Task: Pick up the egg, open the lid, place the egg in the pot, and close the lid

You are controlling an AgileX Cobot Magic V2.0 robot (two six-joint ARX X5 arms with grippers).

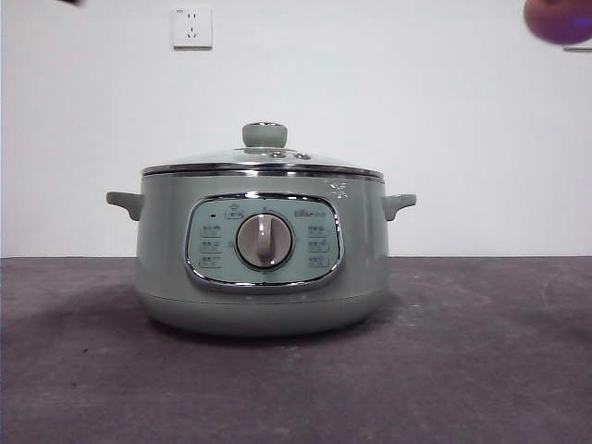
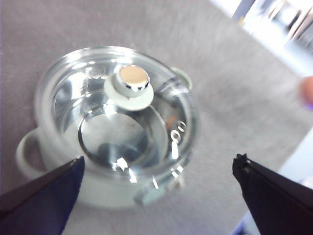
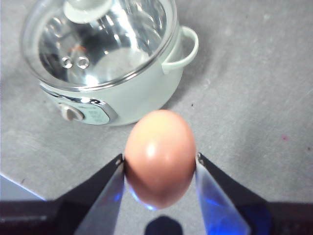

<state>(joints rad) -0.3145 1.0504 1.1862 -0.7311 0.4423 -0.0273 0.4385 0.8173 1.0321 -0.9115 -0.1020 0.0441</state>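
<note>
So far, only the first step appears complete: the egg (image 3: 159,157) is off the table, clamped between the two jaws of the right gripper (image 3: 159,169), which presses on its flanks from either side. In the right wrist view the egg hangs above bare grey table (image 3: 254,88), to one side of the pot (image 3: 117,93) rather than over it. In the front view a blurred reddish form at the upper right corner is probably this same egg (image 1: 558,20), high and well apart from the pot (image 1: 261,250).

Three steps remain, as judged from these views. The lid (image 2: 117,112) sits closed on the pot's rim, its chrome-capped knob (image 2: 133,81) upright and central; it has not yet been lifted, so the egg cannot yet go in. The left gripper (image 2: 159,178) is still moving in, high and off to the left of the pot, with its jaws spread wide and nothing between them, seemingly on its way to take the knob, though it is not touching it.

Orientation of the egg: its long axis runs lengthwise between the jaws, roughly along the gripper's reach, with one rounded end pointing outward past the fingertips and the other back toward the wrist. The jaws thus bear on the narrow waist, across the short axis. Which end is the blunter cannot be told.

The pot's control panel and dial (image 1: 264,240) face the front camera.
</note>
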